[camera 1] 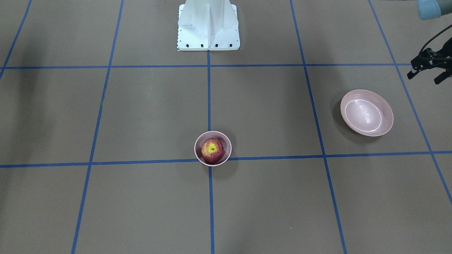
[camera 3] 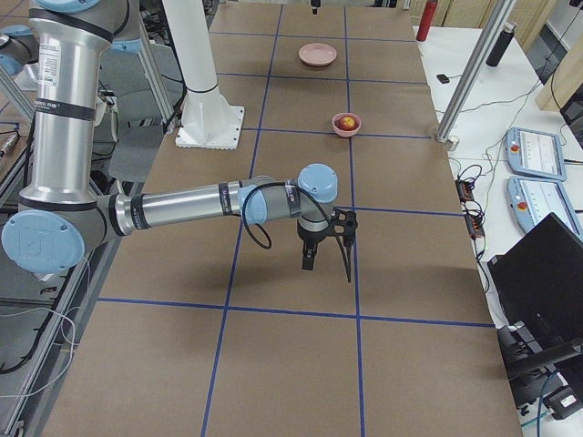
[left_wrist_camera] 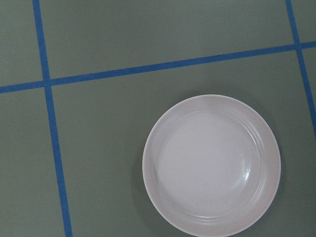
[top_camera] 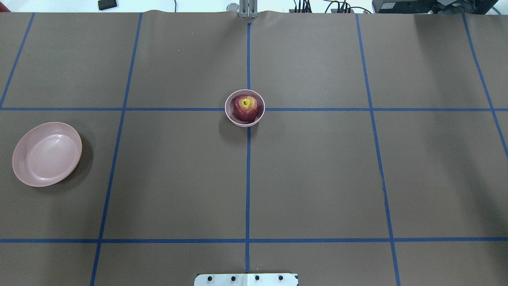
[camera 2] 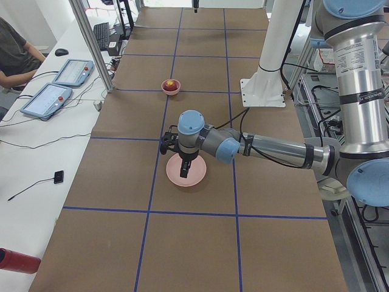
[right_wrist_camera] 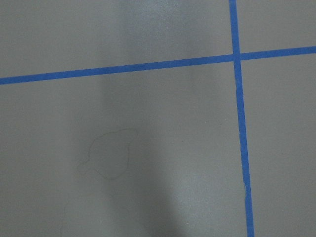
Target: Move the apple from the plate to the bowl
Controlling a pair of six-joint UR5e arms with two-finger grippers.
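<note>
Brown blue-taped table (top_camera: 317,178), perhaps white desk (camera 2: 36,164) alongside

The surface (top_camera: 317,178) wears matt brown paper crossed by smooth blue tape (top_camera: 248,178). The plate (top_camera: 47,154) looks smooth, glossy, plastic-like; the apple (top_camera: 245,108) has shiny skin.

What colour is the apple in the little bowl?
The apple is dark red with a yellow patch at its top, seen best from overhead.

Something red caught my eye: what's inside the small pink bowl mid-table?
A dark red apple sits in the bowl, yellow stem hollow up, nearly filling it. The bowl's floor under the apple is covered, so it cannot be seen.
</note>
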